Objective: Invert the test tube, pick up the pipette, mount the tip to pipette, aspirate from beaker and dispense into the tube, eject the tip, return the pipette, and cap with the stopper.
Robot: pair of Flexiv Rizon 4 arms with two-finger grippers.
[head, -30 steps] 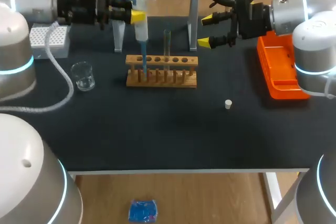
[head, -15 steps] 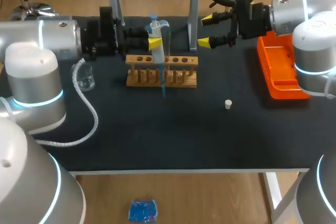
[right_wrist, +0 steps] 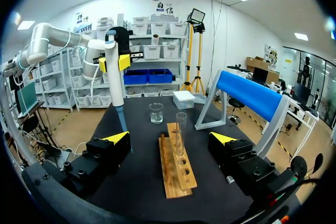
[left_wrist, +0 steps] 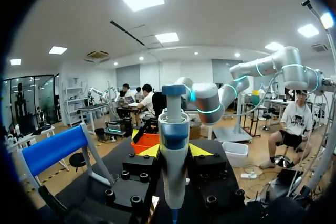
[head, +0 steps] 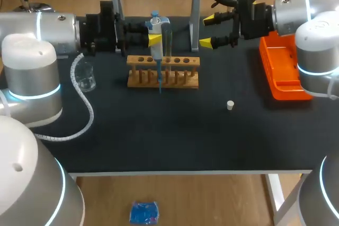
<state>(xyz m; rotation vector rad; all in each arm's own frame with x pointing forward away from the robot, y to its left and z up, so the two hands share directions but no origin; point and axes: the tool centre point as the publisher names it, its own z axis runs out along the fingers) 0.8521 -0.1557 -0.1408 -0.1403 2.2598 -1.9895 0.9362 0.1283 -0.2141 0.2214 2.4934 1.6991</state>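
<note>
Now, with the left tool (head: 154, 33) clamped on the pipette (head: 158, 51), holds it upright over the rack (head: 163, 72), thin blue tip pointing down by the rack's front. Poses the right tool (head: 210, 31) behind and right of the rack, fingers apart, gripping nothing. Leaves the tube (head: 168, 43) standing in the rack, the beaker (head: 85, 77) left of the rack, and the stopper (head: 230, 105) on the surface (head: 159, 130), right of the rack and nearer the front edge.
</note>
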